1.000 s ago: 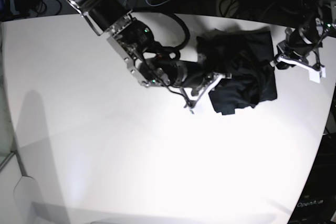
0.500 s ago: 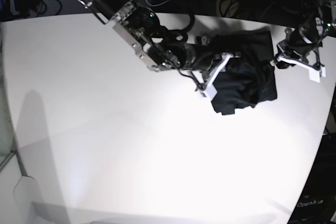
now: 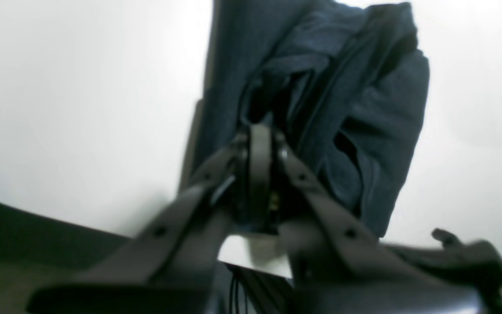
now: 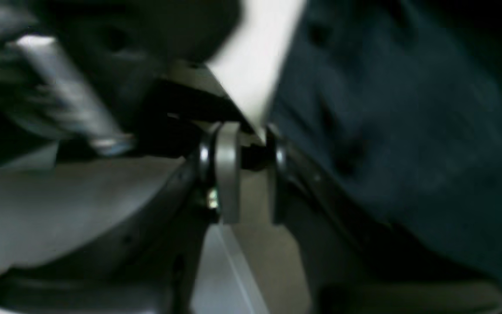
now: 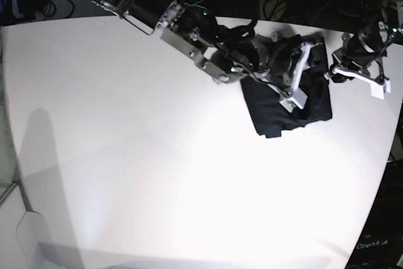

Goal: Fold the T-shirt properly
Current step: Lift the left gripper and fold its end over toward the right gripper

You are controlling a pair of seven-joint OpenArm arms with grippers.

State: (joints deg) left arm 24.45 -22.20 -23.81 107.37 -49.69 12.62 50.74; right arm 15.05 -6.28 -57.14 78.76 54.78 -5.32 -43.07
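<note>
On the white desk point(image 5: 157, 174) we see the right pincer point(image 5: 296, 74) has swung across the bunched T-shirt point(image 5: 308, 108), jaws slightly apart, while the left pincer point(image 5: 356, 74) stays together beside its edge, so folding remains unfinished.

T-shirt point(image 5: 286, 114): plain black, soft fabric | bunched into a rumpled, creased bundle | lying on the white surface, far side

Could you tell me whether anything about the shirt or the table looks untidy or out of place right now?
Yes: the T-shirt lies bunched near the far edge of the white table, in a lumpy heap with uneven layers and ragged edges, not a flat rectangle. The left wrist view shows deep creases. Nothing looks spilled or damaged.
</note>
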